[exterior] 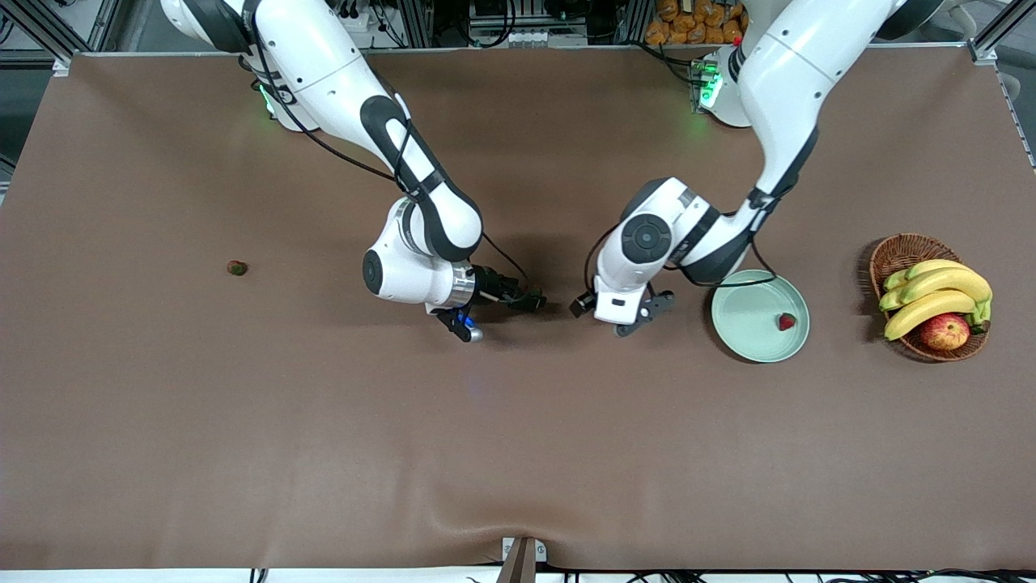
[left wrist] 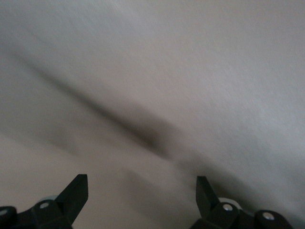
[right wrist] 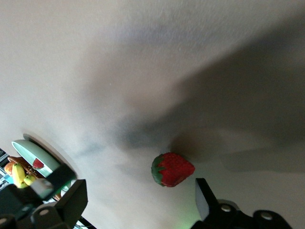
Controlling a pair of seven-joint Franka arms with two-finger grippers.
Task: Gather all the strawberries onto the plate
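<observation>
Judging by how things are lying, the job is sitting at roughly a third done: one strawberry (exterior: 786, 322) is resting inside the plate (exterior: 749, 324), which is standing on the bench (exterior: 518, 453) at about three o'clock from the bench's middle in the front view, with the wicker basket (exterior: 898, 251) of bananas (exterior: 931, 304) and an apple (exterior: 944, 331) at three o'clock of it. Two berries are waiting outside the plate. A second strawberry (exterior: 237, 268), showing mostly green, is lying alone at about nine o'clock from the middle, toward the right arm's end and well apart from both arms. A third strawberry (right wrist: 172, 169) is showing only in the right wrist view, lying free on the bench just ahead of the right gripper (right wrist: 140, 200) and touching neither finger; in the front view it is hidden. That right gripper (exterior: 534, 304) is hanging low over the bench's middle with its fingers spread wide, released and holding nothing. The left gripper (exterior: 622, 317) is hovering just beside it, at nine o'clock of the plate, and its wrist view is showing the left gripper (left wrist: 142, 191) gaping wide over bare bench, also gripping nothing.
</observation>
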